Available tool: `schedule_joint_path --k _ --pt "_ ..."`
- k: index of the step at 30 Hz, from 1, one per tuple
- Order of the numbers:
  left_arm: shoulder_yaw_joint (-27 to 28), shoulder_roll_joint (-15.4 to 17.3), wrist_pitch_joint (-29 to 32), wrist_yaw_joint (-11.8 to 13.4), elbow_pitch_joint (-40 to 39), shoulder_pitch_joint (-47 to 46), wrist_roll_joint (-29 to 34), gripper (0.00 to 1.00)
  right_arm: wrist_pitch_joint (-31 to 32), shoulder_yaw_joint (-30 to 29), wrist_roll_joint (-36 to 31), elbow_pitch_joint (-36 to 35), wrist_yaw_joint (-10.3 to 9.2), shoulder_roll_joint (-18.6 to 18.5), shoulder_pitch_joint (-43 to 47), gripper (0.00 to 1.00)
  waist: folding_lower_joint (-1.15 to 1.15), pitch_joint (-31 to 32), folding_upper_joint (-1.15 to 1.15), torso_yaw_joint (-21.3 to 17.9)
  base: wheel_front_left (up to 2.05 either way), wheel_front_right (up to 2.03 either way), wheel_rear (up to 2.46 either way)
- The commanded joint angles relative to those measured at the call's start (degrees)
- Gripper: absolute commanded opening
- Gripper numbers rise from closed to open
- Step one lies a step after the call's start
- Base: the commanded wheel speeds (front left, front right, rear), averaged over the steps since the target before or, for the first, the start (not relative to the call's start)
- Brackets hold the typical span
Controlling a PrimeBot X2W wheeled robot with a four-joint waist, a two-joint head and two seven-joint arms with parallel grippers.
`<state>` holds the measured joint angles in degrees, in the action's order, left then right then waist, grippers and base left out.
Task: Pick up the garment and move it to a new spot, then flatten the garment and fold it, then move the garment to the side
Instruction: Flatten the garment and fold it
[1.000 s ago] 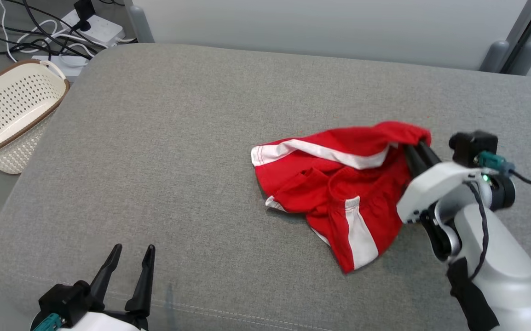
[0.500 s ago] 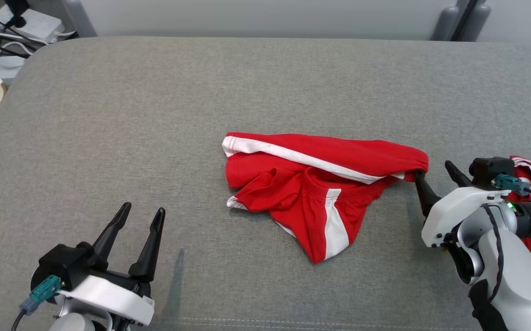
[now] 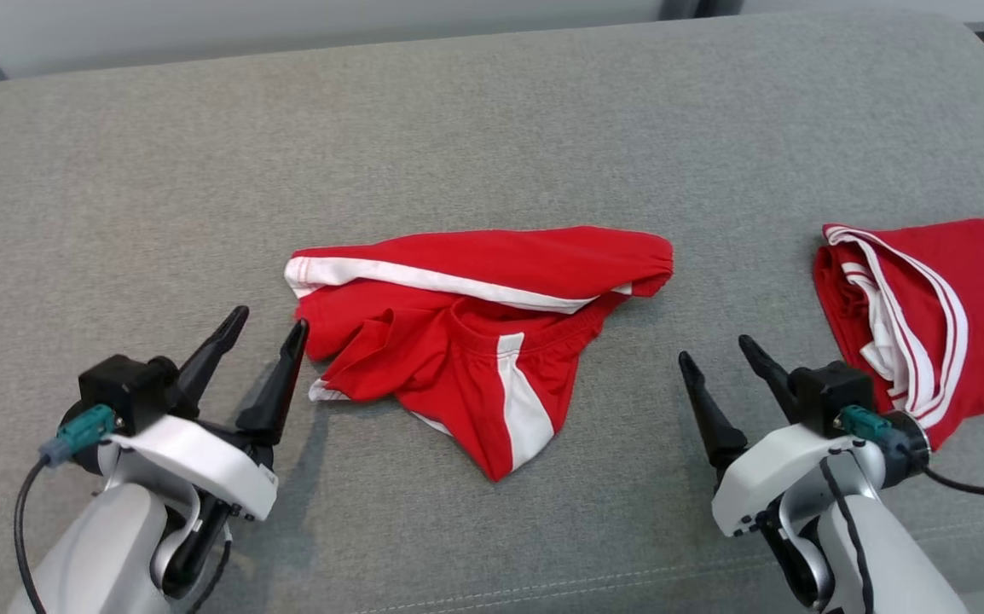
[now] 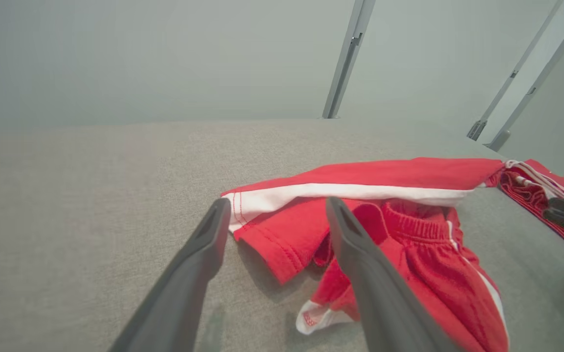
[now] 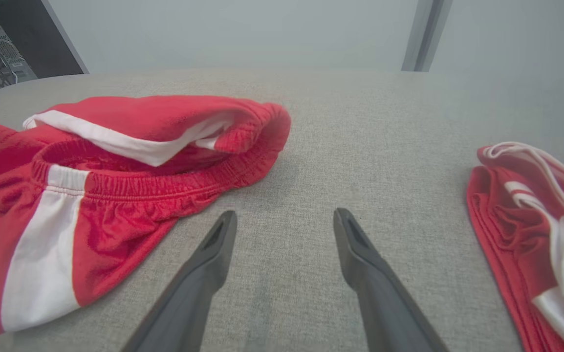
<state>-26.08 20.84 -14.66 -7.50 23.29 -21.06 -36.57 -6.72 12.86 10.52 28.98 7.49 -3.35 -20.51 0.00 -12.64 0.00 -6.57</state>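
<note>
The garment (image 3: 475,333) is a pair of red shorts with white side stripes, lying crumpled in the middle of the grey cushion (image 3: 458,128). Its elastic waistband (image 5: 164,183) gapes toward the right wrist view. My left gripper (image 3: 269,322) stands open at the shorts' left edge, its right fingertip almost at the cloth, holding nothing. In the left wrist view the left gripper (image 4: 274,208) points at a red leg hem (image 4: 272,249). My right gripper (image 3: 715,350) is open over bare cushion, a little to the right of the shorts (image 5: 116,161), with nothing between its fingers.
A second red garment (image 3: 927,298) with white trim and printed lettering lies folded at the cushion's right side, just right of my right gripper. A pale wall (image 4: 164,54) and metal posts (image 4: 348,54) stand behind the cushion.
My right gripper let go of the shorts' waistband, opened, and drew back to the right. The shorts settled, still crumpled. The head camera swung right, bringing the folded garment into view.
</note>
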Motion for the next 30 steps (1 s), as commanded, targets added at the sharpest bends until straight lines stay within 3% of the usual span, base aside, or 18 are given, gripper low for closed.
schedule_joint_path --k 1,11,30 --pt "0.32 3.0 -0.29 0.01 0.92 -5.01 -1.98 1.0 -1.3 2.54 -0.04 -2.25 0.0 0.36 0.65 1.0 0.0 -1.59 0.0 -2.37 0.0 0.0 0.0" --pt "-4.2 6.96 2.73 0.01 9.85 -13.55 -15.28 1.0 -3.9 11.29 5.42 -5.44 0.0 0.45 1.91 1.0 0.0 -4.45 0.0 -7.5 0.0 0.0 0.0" --pt "-12.18 14.92 3.83 0.01 9.55 -15.65 -30.93 1.0 -5.94 14.1 6.09 -9.85 0.0 0.46 2.08 1.0 0.0 -7.83 0.0 -10.33 0.0 0.0 0.0"
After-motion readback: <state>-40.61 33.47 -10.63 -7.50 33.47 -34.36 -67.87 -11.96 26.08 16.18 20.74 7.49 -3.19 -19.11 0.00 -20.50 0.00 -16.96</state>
